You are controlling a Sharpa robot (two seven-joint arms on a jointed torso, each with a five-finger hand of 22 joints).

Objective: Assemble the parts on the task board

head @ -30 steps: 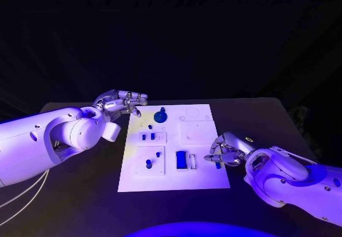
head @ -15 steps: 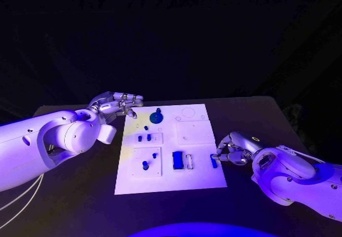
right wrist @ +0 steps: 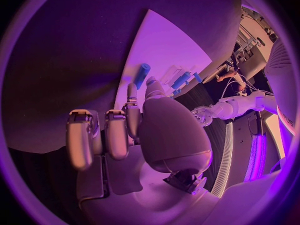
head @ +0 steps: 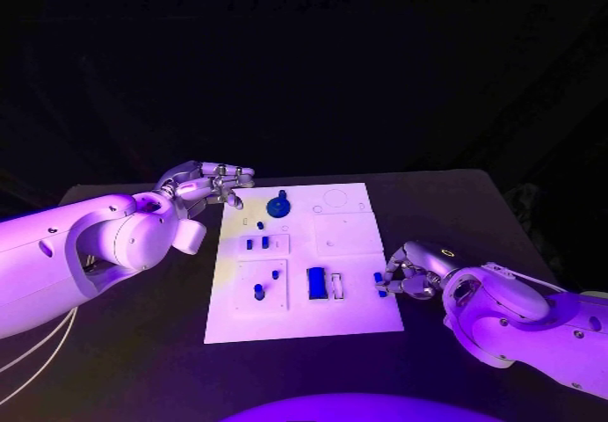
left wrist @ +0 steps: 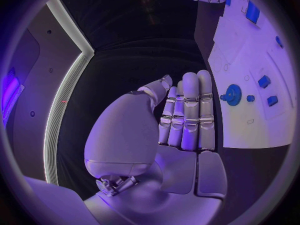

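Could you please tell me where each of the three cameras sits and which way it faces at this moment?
Head view: on the robot's head, looking down at the white board; both arms come in from the sides.
Left wrist view: behind the left hand, looking past its straight fingers at the board and its blue gear.
Right wrist view: behind the right hand, which reaches for a blue peg at the board's edge.
Shared: every view shows the board.

Right robot hand [right wrist: 134,130] reaches for a blue peg [right wrist: 142,75] at its fingertips, over the white task board [right wrist: 164,50].
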